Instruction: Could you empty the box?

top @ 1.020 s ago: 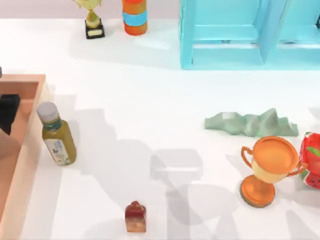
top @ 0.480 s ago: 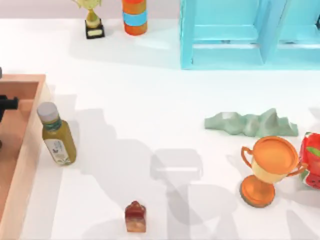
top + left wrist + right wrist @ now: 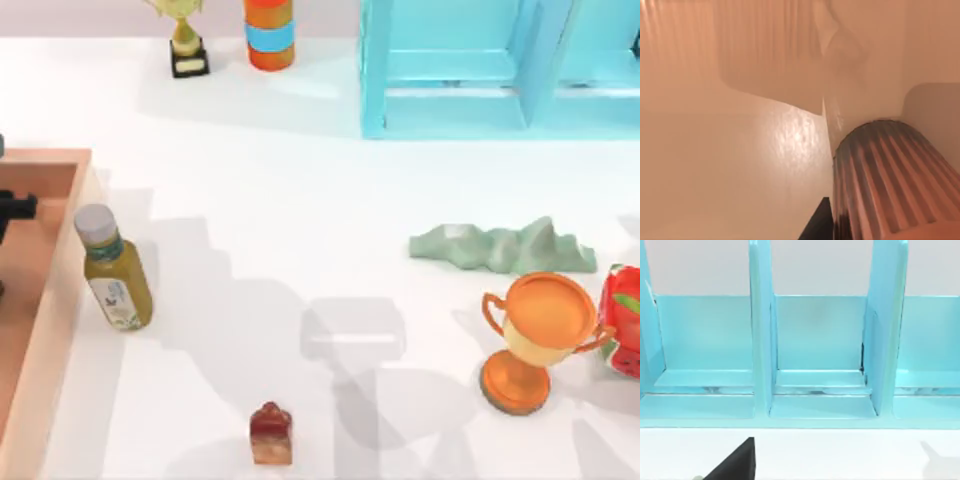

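White table (image 3: 300,200) w/ the box (image 3: 40,330) at its left edge; olive-green bottle (image 3: 115,268) stands on the table just beside box's right wall. My left gripper (image 3: 12,210) is over the box, can't tell if jaws are spread. Right wrist cam faces the turquoise crate unit (image 3: 815,360).

Bright even light, soft grey shadows across the white table (image 3: 300,200) (left wrist view blurred, warm glare)
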Motion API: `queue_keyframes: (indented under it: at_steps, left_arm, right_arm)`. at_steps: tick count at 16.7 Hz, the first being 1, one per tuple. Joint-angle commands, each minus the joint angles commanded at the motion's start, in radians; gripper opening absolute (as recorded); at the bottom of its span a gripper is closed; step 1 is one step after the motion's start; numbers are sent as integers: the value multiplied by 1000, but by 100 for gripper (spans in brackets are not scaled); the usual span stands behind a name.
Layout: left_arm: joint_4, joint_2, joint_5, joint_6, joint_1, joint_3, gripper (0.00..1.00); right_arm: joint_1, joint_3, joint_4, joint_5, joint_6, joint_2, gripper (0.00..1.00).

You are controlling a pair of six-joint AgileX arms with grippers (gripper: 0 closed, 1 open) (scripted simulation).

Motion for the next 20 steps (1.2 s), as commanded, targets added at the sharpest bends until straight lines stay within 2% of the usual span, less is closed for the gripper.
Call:
queue_keyframes:
  at_steps: [7, 12, 16, 20]
  left_arm:
    - [-4, 2, -1, -1, 9, 11, 0]
    - [-41, -7, -9, -20, 74, 143, 0]
    - [-161, -26, -9, -26, 92, 291, 0]
    - [-344, -39, -3, -16, 55, 408, 0]
  right_arm:
    - [0, 0, 0, 0, 0, 0, 100]
    - [0, 0, 0, 0, 0, 0, 100]
    - [0, 0, 0, 0, 0, 0, 100]
    - [0, 0, 0, 0, 0, 0, 100]
